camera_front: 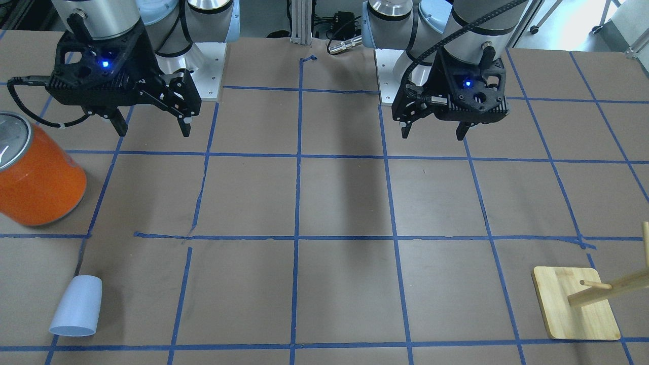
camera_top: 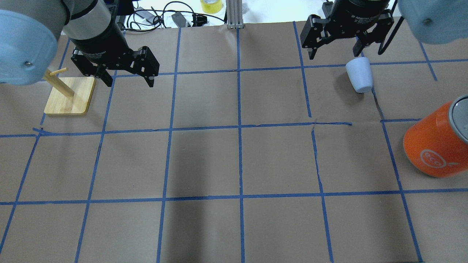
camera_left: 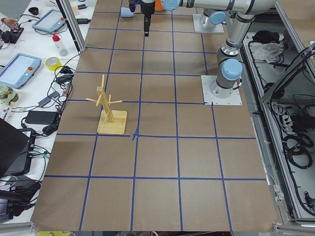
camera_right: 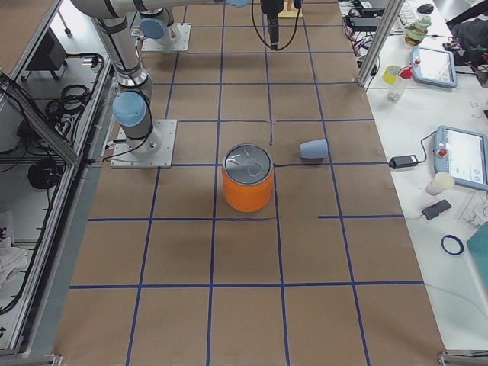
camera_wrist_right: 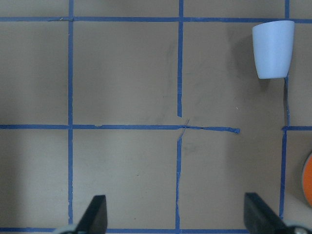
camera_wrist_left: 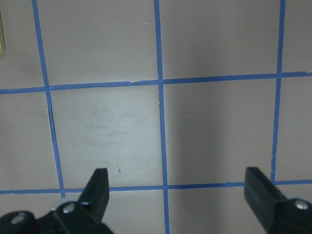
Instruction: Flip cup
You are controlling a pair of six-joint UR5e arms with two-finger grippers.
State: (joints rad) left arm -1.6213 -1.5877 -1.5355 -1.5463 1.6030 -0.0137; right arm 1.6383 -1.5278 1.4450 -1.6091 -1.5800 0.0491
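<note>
Brown-papered counter (camera_top: 234, 164), blue tape grid. Cup (camera_top: 359, 75): on its side, 2 o'clock from centre in overhead view, 11 o'clock of orange can (camera_top: 435, 142). Left claw (camera_top: 129, 82), right claw (camera_top: 334, 54): both wide, holding nothing.

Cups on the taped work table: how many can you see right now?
1. The lavender-blue cup lies on its side on the robot's right, farther from the robot than the orange can. No second one shows in any view.
</note>
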